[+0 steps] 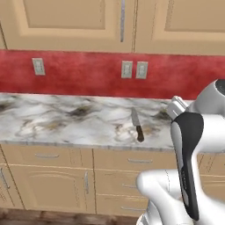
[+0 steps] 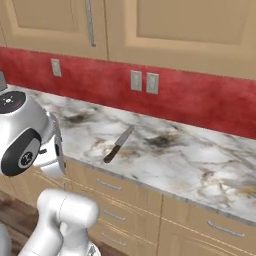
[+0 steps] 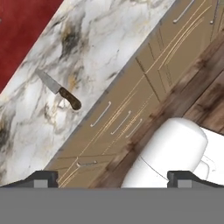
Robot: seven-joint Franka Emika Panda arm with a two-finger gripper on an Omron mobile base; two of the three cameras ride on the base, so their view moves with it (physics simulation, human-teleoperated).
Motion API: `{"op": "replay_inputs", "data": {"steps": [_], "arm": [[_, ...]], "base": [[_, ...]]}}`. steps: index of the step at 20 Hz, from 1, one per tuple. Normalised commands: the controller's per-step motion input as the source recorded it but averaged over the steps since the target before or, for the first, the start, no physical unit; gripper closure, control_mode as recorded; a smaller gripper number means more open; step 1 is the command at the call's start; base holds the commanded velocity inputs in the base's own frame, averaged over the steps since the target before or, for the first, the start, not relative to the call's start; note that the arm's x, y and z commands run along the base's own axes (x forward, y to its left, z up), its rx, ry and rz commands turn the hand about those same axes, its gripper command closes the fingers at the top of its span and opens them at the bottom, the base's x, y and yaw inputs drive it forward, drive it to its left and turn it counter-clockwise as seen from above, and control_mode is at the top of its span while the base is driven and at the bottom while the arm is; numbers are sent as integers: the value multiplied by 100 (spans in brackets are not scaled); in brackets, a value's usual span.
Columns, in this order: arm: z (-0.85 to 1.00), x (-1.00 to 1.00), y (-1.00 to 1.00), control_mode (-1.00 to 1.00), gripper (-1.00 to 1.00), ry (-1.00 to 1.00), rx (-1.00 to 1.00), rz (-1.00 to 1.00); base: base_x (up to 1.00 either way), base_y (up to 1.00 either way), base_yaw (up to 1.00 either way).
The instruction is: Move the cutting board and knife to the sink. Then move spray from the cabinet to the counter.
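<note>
Lying: knife flat on the worktop, near its front edge, nothing touching it
Knife: slim grey blade, dark brown handle pointing toward the worktop's front edge
Worktop: white-grey marble, brown and dark veining, long and flat
End effector: fingertips wide apart, holding nothing, well above and clear of the knife
Cabinet: light tan wood, flat panel doors, grey bar handle
Wall: red backsplash with pale outlets
Below: tan drawers with grey handles, dark wood floor
</note>
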Motion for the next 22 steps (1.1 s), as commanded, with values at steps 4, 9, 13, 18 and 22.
{"op": "replay_inputs", "data": {"steps": [4,9,13,18,22], "arm": [[0,0,0,100,-100,0,0,0],[0,0,0,100,-100,0,0,0],[0,0,0,100,-100,0,0,0],[0,0,0,100,-100,0,0,0],[0,0,0,100,-100,0,0,0]], "base": [[60,15,-34],[73,31,-28],[21,7,-8],[-7,35,-4],[-16,19,1]]}}
